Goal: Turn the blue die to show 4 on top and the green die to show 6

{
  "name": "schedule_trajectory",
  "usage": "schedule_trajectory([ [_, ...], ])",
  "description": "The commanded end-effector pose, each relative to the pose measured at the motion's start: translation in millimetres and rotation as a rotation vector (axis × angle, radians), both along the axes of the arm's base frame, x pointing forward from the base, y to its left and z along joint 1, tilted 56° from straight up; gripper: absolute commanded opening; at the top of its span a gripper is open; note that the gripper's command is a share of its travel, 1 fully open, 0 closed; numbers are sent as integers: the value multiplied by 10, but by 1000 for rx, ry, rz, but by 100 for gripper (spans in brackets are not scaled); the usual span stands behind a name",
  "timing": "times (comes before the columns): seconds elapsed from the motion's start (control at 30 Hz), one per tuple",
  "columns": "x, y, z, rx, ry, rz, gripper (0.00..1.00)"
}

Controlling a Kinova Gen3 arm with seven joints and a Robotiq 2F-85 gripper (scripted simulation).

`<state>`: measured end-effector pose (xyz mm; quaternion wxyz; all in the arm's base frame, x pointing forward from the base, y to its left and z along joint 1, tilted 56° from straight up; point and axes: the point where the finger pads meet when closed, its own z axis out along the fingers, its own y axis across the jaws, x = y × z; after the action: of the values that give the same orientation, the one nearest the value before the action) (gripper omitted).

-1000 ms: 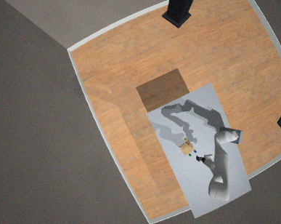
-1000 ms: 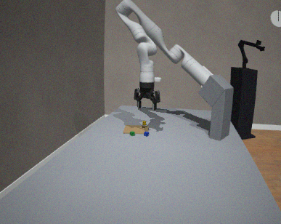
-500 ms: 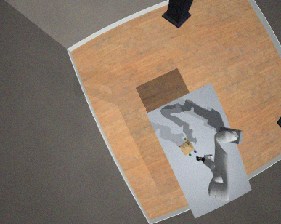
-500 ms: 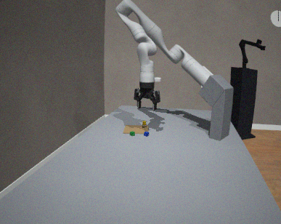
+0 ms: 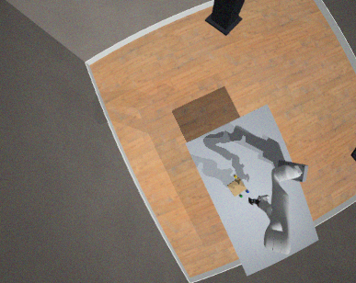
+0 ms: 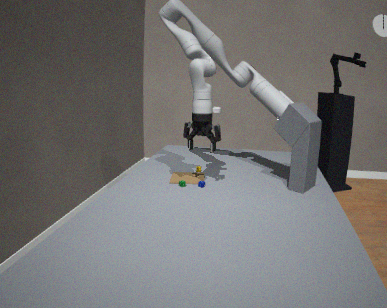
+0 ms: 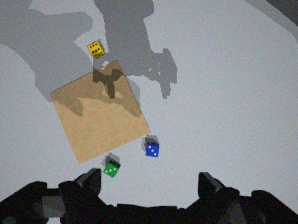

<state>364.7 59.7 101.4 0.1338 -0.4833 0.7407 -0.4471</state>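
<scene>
A tan square mat [image 7: 99, 112] [image 6: 182, 177] [image 5: 236, 186] lies flat on the grey table. A blue die [image 7: 152, 148] [image 6: 201, 184] [image 5: 247, 191] lies on the table just off the mat's corner. A green die [image 7: 111, 169] [image 6: 182, 183] [image 5: 240, 195] lies at the mat's near edge, wholly off it. A yellow die [image 7: 96, 50] [image 6: 199, 170] [image 5: 235, 175] lies off the mat's far corner. My gripper [image 6: 202, 147] [image 5: 252, 200] is open and empty, high above the table and well above the dice. Its two fingers show at the bottom of the wrist view. The pips are readable in the wrist view.
The grey table [image 6: 213, 240] [image 5: 260, 220] stands on a wooden floor. The arm's grey base block [image 6: 303, 150] stands on the table to the right of the mat. Black camera stands [image 6: 335, 135] [image 5: 224, 16] are beyond the table.
</scene>
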Motion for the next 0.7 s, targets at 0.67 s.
schedule_trajectory([
  [0.67,103,-3,-63,-303,246,291,100],
])
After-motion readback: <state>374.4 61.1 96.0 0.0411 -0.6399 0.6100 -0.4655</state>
